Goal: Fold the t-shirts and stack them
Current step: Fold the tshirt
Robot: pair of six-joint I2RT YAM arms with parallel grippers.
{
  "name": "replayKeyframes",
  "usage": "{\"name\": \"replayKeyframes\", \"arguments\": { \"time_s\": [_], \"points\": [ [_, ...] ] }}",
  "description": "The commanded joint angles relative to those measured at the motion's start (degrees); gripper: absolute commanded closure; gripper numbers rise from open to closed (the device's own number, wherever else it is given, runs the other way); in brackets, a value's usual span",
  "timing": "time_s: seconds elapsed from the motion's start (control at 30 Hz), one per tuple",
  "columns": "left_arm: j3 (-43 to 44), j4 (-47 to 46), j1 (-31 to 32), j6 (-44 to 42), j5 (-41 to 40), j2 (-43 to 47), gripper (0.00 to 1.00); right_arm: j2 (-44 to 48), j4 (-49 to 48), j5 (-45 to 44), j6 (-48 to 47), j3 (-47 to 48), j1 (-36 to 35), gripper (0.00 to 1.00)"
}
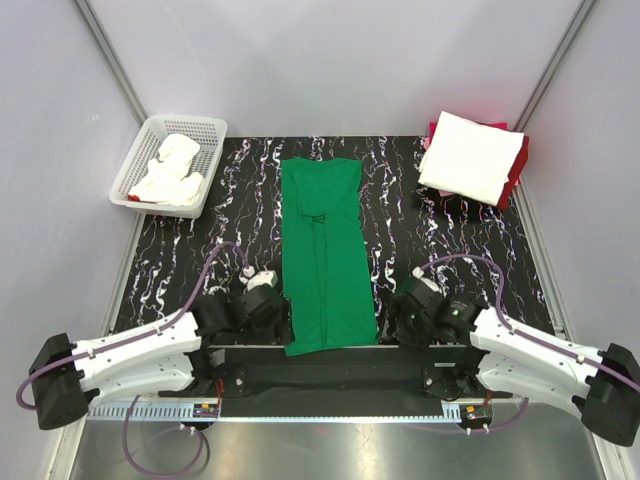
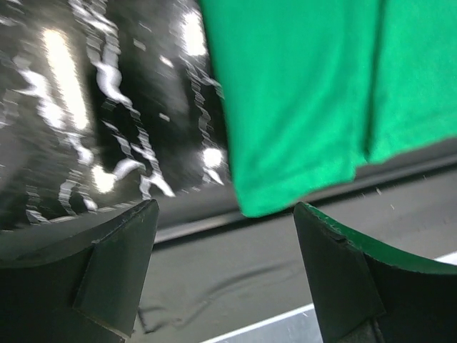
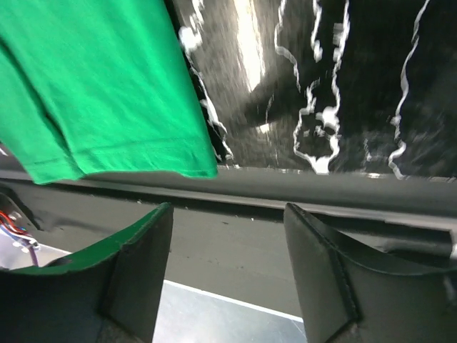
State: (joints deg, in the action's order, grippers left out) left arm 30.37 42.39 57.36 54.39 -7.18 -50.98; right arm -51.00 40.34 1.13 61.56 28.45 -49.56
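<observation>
Both tools are empty: your left gripper (image 2: 225, 214) and right gripper (image 3: 228, 209) hang with their jaws spread wide, one at each near corner of the green shirt (image 1: 325, 255). The shirt lies in the middle of the table (image 1: 440, 250), folded lengthwise into a long strip, with its near hem reaching over the table's front edge onto the dark rail (image 3: 300, 196).

The main risk is a shallow pinch. The strip is several layers thick, and if you catch only the top one, the lengthwise fold will likely open as you lift. The hem also sits at a slight slant, so two uneven grips could twist the next fold. Going in low at the edge, a finger could strike the rail.

Nothing lies between the grippers and the hem. At the far right a folded white shirt (image 1: 472, 155) rests on a red shirt (image 1: 517, 170), well away from the green one. At the far left a basket (image 1: 150, 140) holds crumpled white cloth (image 1: 172, 172), also well apart.
</observation>
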Motion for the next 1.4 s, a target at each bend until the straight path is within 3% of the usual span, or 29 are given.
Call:
{"name": "replayKeyframes", "arguments": {
  "time_s": [0.0, 0.2, 0.53, 0.57, 0.73, 0.83, 1.37],
  "points": [
    [-0.83, -2.49, 3.45, 7.99, -2.75, 1.32, 0.18, -0.49, -0.52, -4.81, 7.61, -0.84, -3.70, 0.31],
    [-6.28, -5.65, 6.97, 13.54, -3.37, 4.30, 0.19, -6.20, -7.28, -5.52, 5.68, -1.20, -4.05, 0.36],
    [-8.40, -7.76, 8.03, 15.22, -4.16, 5.37, 0.20, -14.28, -14.93, -5.70, 3.74, -1.46, -4.05, 0.47],
    [-8.83, -8.20, 8.11, 15.31, -4.07, 5.19, 0.20, -15.00, -15.55, -5.61, 3.31, -1.29, -4.14, 0.51],
    [-10.33, -9.43, 8.55, 18.11, -5.12, 5.71, 0.22, -16.50, -15.82, -5.34, 2.42, -0.93, -4.05, 0.87],
    [-11.38, -9.78, 8.73, 19.17, -6.00, 7.03, 0.24, -15.45, -15.99, -5.61, 2.69, -1.55, -4.14, 0.96],
    [-15.78, -19.44, 9.17, 21.90, -8.90, 6.25, 0.48, -14.48, -17.13, -5.61, 2.69, -2.78, -4.05, 1.00]
  ]
}}
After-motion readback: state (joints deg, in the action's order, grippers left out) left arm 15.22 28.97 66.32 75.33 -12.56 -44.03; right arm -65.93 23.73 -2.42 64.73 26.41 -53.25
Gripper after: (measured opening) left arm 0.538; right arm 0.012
